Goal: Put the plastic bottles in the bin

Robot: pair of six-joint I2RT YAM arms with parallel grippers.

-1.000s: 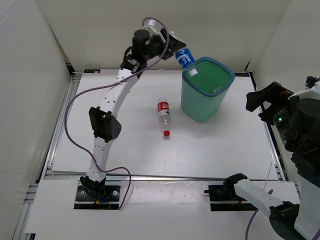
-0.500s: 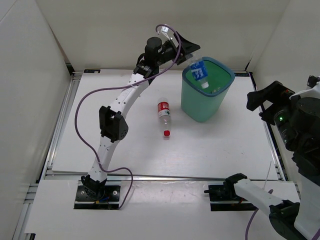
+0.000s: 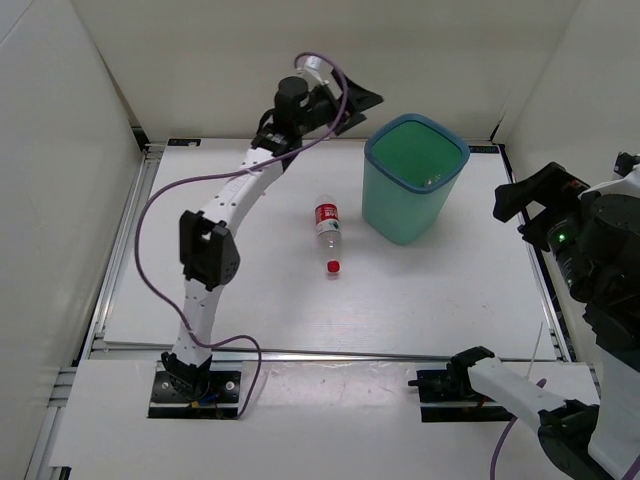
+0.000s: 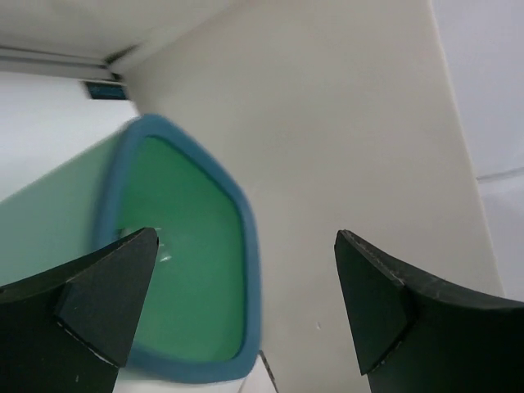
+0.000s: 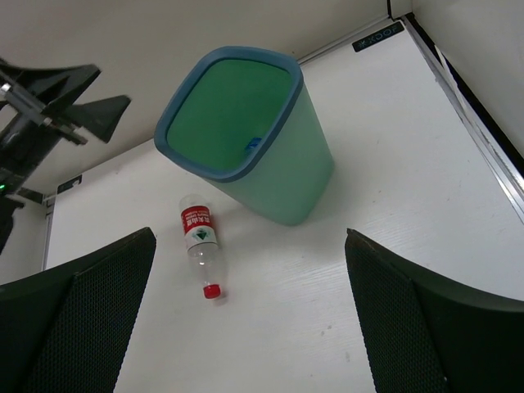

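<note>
bin (image 4: 250, 262): blurred, lower rim behind left claw fingers (image 4: 82, 311) | blue speck (image 5: 254, 143) inside: too small to identify | bottle (image 5: 199, 229) print: unreadable

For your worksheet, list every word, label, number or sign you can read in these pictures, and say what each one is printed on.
Nothing can be quoted with certainty.
red-labelled bottle: white print and a small green mark on the label, too small to read.
dark plate at the table's far edge: pale lettering, too blurred to read.
bin: no writing visible on its wall or rim.
</note>
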